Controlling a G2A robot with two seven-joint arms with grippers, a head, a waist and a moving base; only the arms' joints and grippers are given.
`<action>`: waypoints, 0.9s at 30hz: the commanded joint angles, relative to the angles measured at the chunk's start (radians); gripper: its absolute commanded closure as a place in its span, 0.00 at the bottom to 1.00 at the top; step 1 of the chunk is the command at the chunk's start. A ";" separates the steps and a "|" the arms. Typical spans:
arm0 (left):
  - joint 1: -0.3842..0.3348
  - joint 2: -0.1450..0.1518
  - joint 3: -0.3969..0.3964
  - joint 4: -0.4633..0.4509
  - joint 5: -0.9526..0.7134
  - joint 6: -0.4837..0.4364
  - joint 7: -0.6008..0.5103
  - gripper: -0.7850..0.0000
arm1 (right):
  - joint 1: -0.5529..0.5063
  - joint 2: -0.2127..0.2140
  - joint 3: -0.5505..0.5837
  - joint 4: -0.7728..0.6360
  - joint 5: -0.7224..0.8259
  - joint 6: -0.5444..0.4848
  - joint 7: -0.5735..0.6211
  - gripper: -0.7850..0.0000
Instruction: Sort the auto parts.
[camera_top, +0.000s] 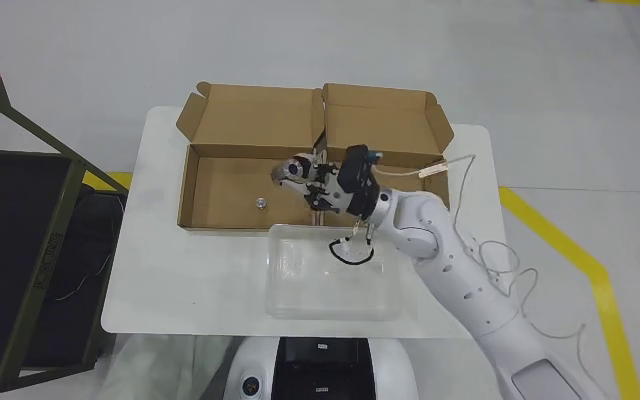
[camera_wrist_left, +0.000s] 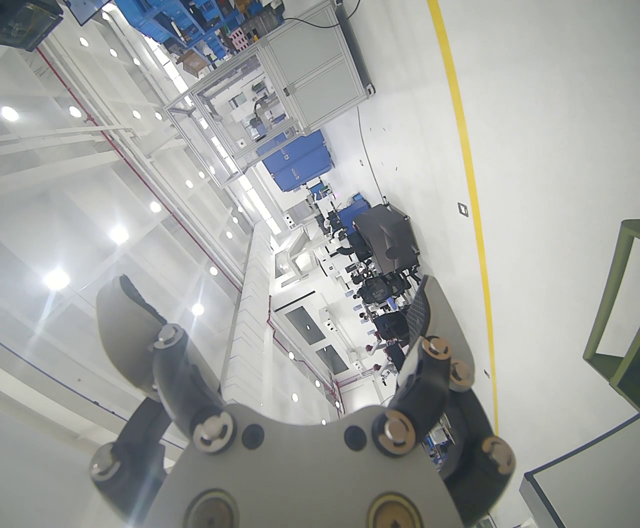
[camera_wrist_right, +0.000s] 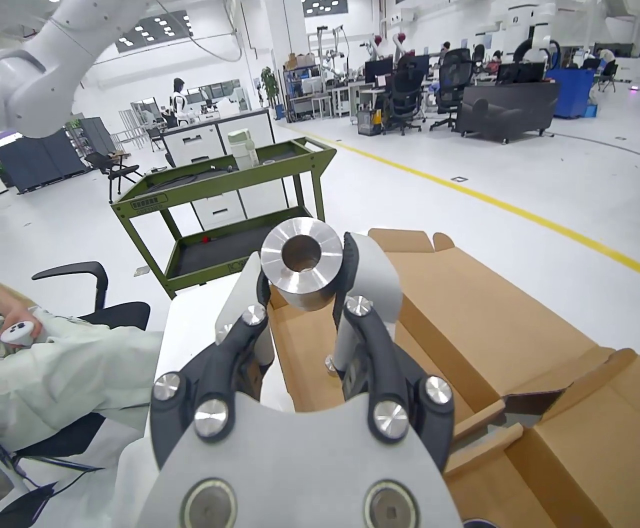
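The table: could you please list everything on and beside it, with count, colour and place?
table: one, white, centre.
cardboard boxes: two, brown, open, side by side at the far edge.
small metal part: one, silver, in the box nearer the cart.
tray: one, clear, near edge.
black cable: one, hanging from the right wrist over the tray's far edge.
cart: one, green, beside the table.
metal cylinder: one, silver, above that box.
right gripper: grey, gripping the cylinder.
left gripper: grey, open, empty.
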 joint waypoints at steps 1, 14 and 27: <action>0.000 0.000 0.000 0.000 0.000 0.000 0.000 0.00 | 0.014 -0.006 -0.017 0.025 -0.009 0.011 0.002 1.00; 0.000 0.000 0.000 0.000 0.000 0.000 0.000 0.00 | 0.143 -0.067 -0.133 0.261 0.031 0.081 0.086 1.00; 0.000 0.000 0.000 0.000 0.000 0.000 0.000 0.00 | 0.289 -0.155 -0.246 0.524 0.053 0.163 0.190 1.00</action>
